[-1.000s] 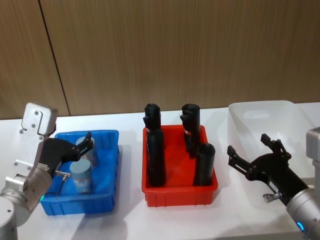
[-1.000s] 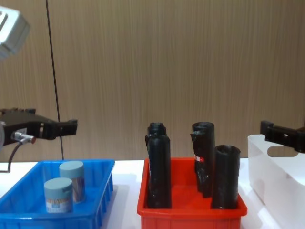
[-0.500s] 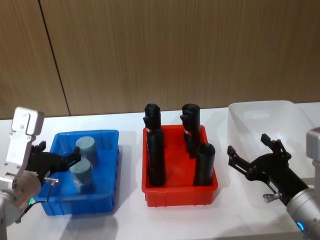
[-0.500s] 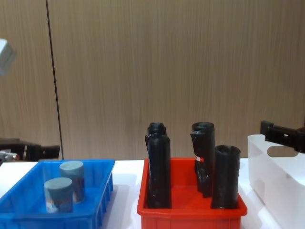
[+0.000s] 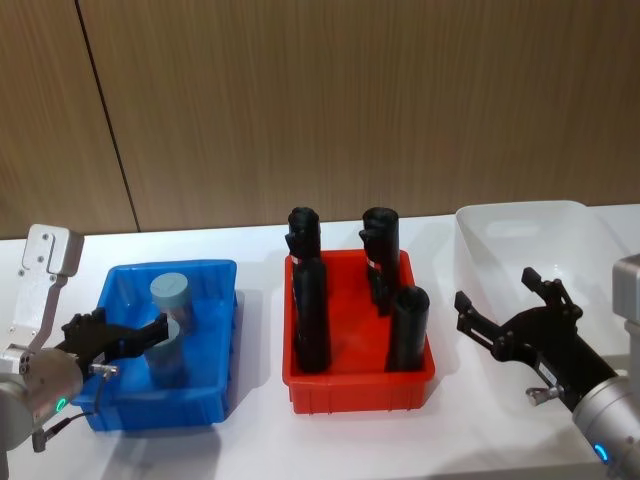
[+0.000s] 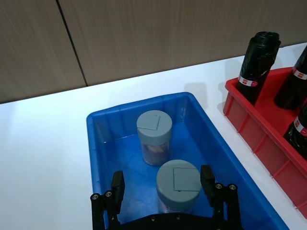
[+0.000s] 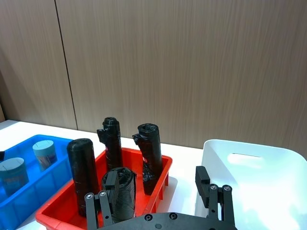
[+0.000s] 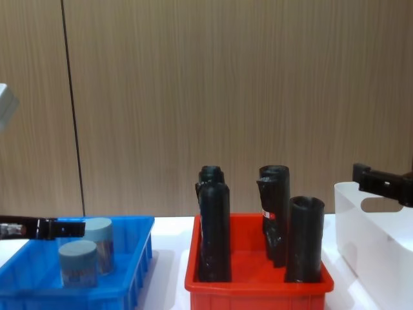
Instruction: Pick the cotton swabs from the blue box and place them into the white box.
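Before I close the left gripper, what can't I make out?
Sides of the near cotton swabs tub: head view, left gripper covers them; chest view, blue box wall hides its base.
The white box: chest view, right edge cuts it off; head view, right gripper overlaps its near part.
Label text on the black cylinders: too small.

Blue box (image 5: 213, 342), grey-lidded cotton swabs (image 5: 171, 294), white box (image 5: 541, 243), red tray (image 5: 360, 387)

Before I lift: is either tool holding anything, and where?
Nothing yet. The left tool stands open astride the nearer cotton swab tub; the right tool is open, empty.
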`<move>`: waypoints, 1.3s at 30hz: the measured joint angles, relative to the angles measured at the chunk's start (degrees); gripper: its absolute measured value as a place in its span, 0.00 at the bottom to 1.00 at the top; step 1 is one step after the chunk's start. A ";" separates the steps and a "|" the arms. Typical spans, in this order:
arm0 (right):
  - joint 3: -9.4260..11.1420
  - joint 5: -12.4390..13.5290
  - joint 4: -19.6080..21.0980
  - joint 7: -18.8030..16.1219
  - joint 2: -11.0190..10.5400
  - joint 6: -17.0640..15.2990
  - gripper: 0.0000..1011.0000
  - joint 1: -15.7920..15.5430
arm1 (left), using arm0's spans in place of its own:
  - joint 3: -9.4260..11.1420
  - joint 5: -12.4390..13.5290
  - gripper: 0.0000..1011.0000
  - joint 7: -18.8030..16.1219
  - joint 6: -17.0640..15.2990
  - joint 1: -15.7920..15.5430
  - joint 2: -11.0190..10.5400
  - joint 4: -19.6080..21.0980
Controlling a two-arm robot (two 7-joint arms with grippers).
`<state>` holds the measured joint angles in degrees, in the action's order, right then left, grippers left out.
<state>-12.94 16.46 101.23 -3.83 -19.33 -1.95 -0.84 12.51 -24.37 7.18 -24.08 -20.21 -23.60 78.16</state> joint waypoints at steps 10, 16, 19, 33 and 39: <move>0.00 0.00 0.00 0.00 0.00 0.00 0.99 0.00 | 0.24 -0.67 0.99 4.87 0.65 -1.91 0.70 -3.49; 0.00 0.00 0.00 0.00 0.00 0.00 0.99 0.00 | 0.56 -0.12 0.99 6.66 0.85 -2.79 1.03 -4.92; 0.00 0.00 0.00 0.00 0.00 0.00 0.99 0.00 | 0.81 0.80 0.99 7.20 0.78 -3.21 1.15 -5.48; 0.00 0.00 0.00 0.00 0.00 0.00 0.99 0.00 | 2.18 6.66 0.99 9.55 -0.58 -5.41 1.87 -8.51; 0.00 0.00 0.00 0.00 0.00 0.00 0.99 0.00 | 2.71 8.28 0.99 10.34 -0.65 -6.35 2.33 -10.17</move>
<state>-12.94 16.46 101.23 -3.83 -19.34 -1.95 -0.84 15.22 -16.09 17.52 -24.73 -26.55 -21.27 67.98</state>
